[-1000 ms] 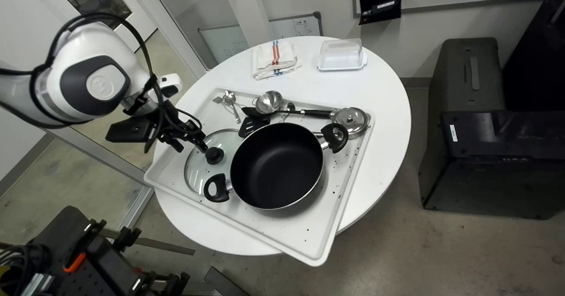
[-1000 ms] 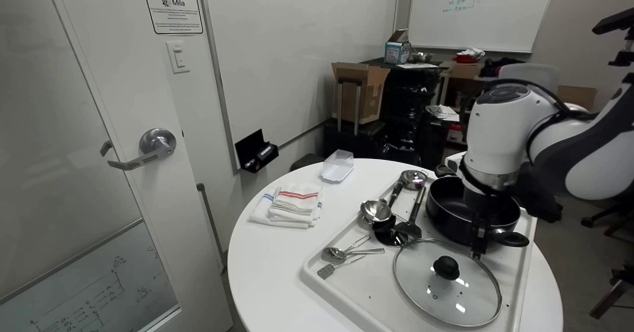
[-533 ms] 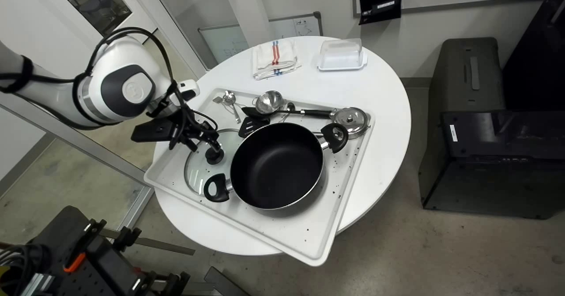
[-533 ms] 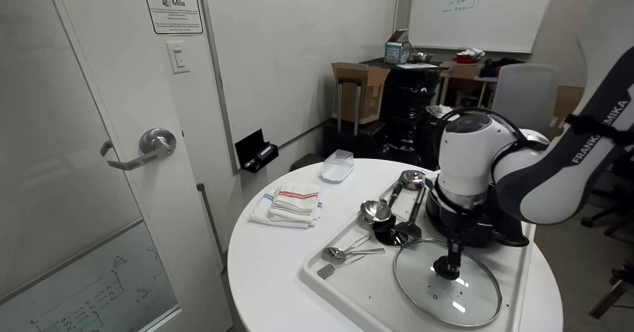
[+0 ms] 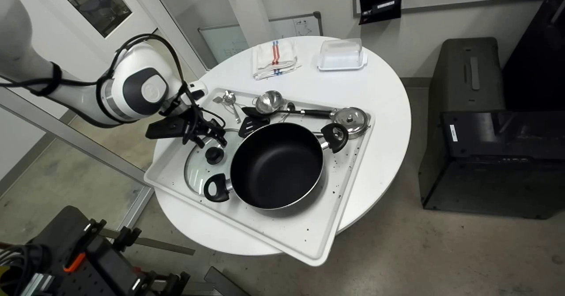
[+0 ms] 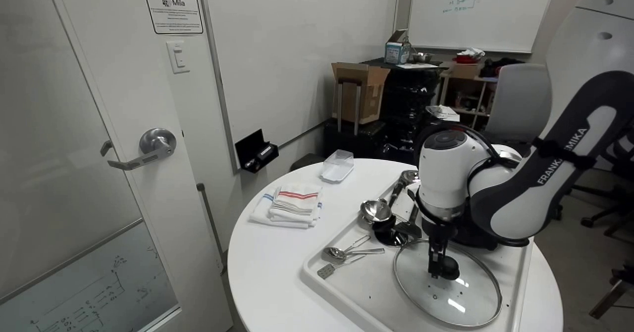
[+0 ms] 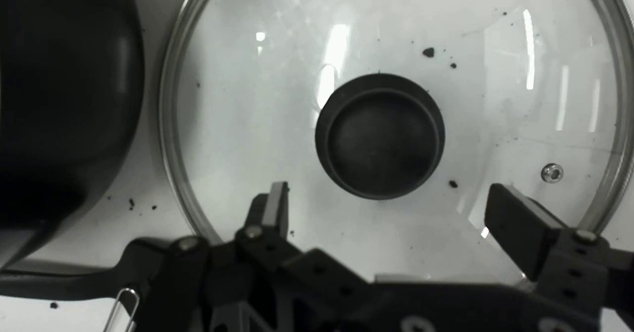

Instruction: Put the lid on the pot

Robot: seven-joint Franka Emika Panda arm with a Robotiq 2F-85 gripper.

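The clear glass lid (image 5: pixel 197 172) lies flat on the tray beside the pot; it also shows in an exterior view (image 6: pixel 460 300) and the wrist view (image 7: pixel 237 99). Its dark knob (image 7: pixel 381 138) points up. The black pot (image 5: pixel 278 168) stands upright and uncovered; the arm mostly hides it in an exterior view (image 6: pixel 515 243), and its side shows in the wrist view (image 7: pixel 64 99). My gripper (image 7: pixel 387 198) is open and empty above the lid. Its fingers are spread wider than the knob, which lies slightly ahead of them. It also shows beside the knob in both exterior views (image 5: pixel 212 143) (image 6: pixel 436 272).
A white tray (image 5: pixel 304 243) with raised edges holds everything. Small metal utensils (image 5: pixel 229 101), a metal strainer (image 5: pixel 269 101), black-handled tools and a small lidded metal pan (image 5: pixel 351 121) lie behind the pot. Folded towels (image 5: pixel 276 59) and a clear container (image 5: pixel 341 55) are on the round table.
My gripper has moved to the lid's knob, leftward in an exterior view, and down close to the lid. The lid and pot have not moved.
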